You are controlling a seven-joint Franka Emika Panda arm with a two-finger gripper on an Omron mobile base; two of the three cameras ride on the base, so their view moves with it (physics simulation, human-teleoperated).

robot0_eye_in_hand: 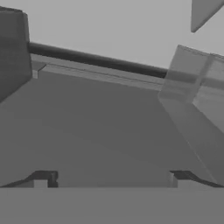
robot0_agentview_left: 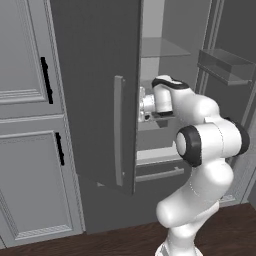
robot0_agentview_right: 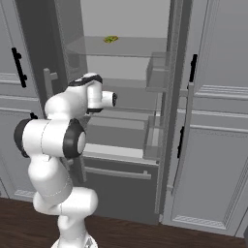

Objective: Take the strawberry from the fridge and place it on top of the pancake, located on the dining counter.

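The fridge (robot0_agentview_left: 95, 75) stands with both doors swung open, and my arm is in front of its pale interior (robot0_agentview_right: 126, 19), the gripper turned to the inside of the left door. In the hand view my gripper (robot0_eye_in_hand: 113, 178) is open, its two dark fingertips (robot0_eye_in_hand: 43, 177) wide apart with nothing between them, looking at the grey inner face of the left door. The strawberry is hidden from every view. The pancake and the dining counter are out of view.
A small yellow-green item (robot0_agentview_right: 111, 39) lies on the upper glass shelf. The left door (robot0_agentview_left: 118, 130) hangs close beside my wrist. Clear bins (robot0_agentview_right: 157, 72) line the right door. Light grey cabinets (robot0_agentview_left: 25, 150) flank the fridge, and the bottom drawer (robot0_agentview_right: 116, 172) is shut.
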